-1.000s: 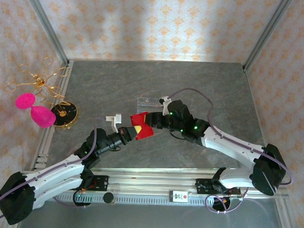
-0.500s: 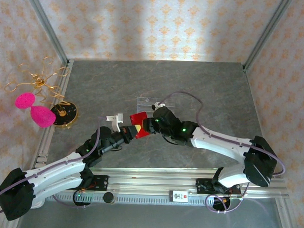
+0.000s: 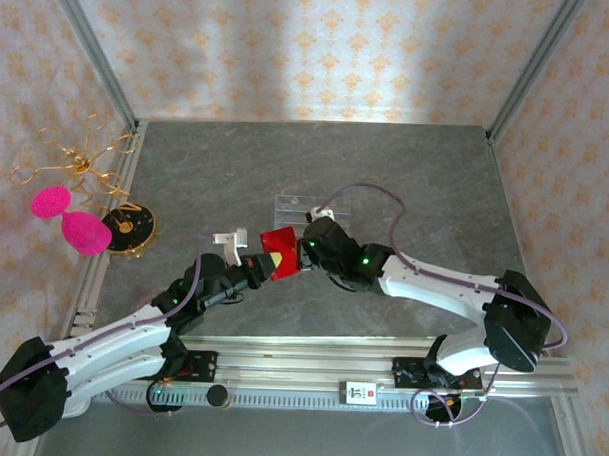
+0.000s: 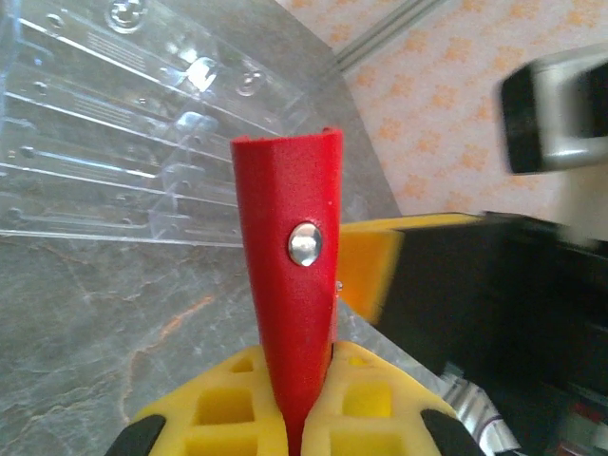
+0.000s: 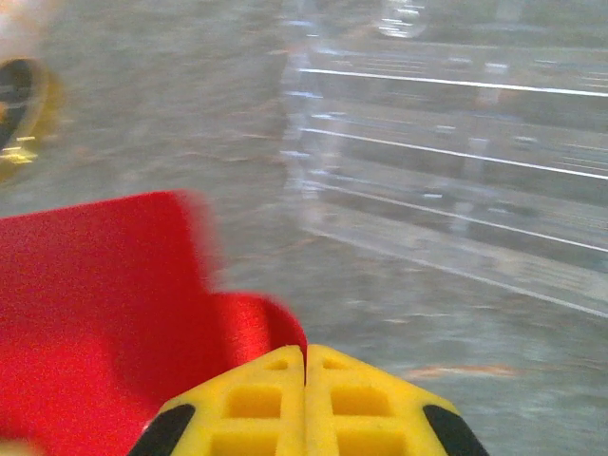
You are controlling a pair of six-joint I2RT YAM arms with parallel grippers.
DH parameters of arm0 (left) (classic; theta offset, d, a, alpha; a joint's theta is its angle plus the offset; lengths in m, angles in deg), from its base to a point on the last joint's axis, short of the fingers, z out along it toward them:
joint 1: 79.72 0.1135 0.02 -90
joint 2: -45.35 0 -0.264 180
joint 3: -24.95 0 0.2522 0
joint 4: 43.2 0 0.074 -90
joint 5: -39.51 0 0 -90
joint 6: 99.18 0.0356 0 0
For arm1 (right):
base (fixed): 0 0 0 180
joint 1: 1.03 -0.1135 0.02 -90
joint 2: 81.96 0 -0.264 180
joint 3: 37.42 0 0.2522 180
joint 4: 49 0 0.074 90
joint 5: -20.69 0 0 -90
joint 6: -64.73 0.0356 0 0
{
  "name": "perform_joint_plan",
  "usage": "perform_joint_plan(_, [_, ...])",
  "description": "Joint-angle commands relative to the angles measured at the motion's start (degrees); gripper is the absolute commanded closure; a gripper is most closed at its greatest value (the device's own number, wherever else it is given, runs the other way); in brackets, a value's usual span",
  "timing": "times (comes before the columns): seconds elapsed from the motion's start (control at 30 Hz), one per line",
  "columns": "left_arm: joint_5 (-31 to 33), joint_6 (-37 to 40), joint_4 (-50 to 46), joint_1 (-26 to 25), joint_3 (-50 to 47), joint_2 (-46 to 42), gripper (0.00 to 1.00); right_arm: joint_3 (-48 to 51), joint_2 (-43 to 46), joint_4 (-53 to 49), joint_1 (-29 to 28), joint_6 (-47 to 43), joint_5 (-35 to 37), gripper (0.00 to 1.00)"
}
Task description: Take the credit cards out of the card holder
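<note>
Since a second ago the right arm has come down a little at the wallet and its jaws have gone from half open to fully closed. The right gripper (image 5: 304, 380) now has its yellow pads pressed flat together, with the red flap of the card holder (image 5: 95, 285) curling up against the left pad. Whether a thin edge or a card is caught between them I cannot tell. The left gripper (image 4: 299, 399) is clamped on the card holder from the opposite side, holding it edge-on with its snap stud (image 4: 305, 244) facing the wrist camera. From above, the wallet is lifted off the table (image 3: 407, 172) between the two grippers, just in front of the clear tray (image 3: 297, 204). The main risk, as I judge it, is that the right pads have closed on nothing or on the flap itself rather than on a card. A pull would then either come away empty or drag the whole wallet out of the left grip. The left hold is only a narrow pinch near one end, so a sideways tug could twist the wallet round in the pads. If it dropped, it might land on the tray ribs and be awkward to pick up again.
</note>
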Motion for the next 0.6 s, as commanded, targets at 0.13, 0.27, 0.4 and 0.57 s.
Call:
perform_joint_plan(0.13, [-4.85, -0.11, 3.4, -0.34, 0.37, -0.15, 1.0, 4.58, 3.83, -0.71, 3.76, -1.22, 5.37, 1.0])
perform_joint_plan(0.27, [-6.76, -0.02, 6.26, 0.09, -1.41, -0.14, 1.0, 11.78, 17.42, 10.4, 4.56, -3.22, -0.02, 0.6])
perform_joint_plan(0.4, [-9.73, -2.03, 14.52, 0.63, -4.3, 0.18, 1.0, 16.55, 21.44, 19.03, 6.9, -0.4, -15.72, 0.4])
perform_joint_plan(0.57, [-10.98, -1.6, 15.96, 0.83, -3.88, 0.29, 1.0, 17.04, 19.2, 22.09, 7.02, 0.58, -25.95, 0.39])
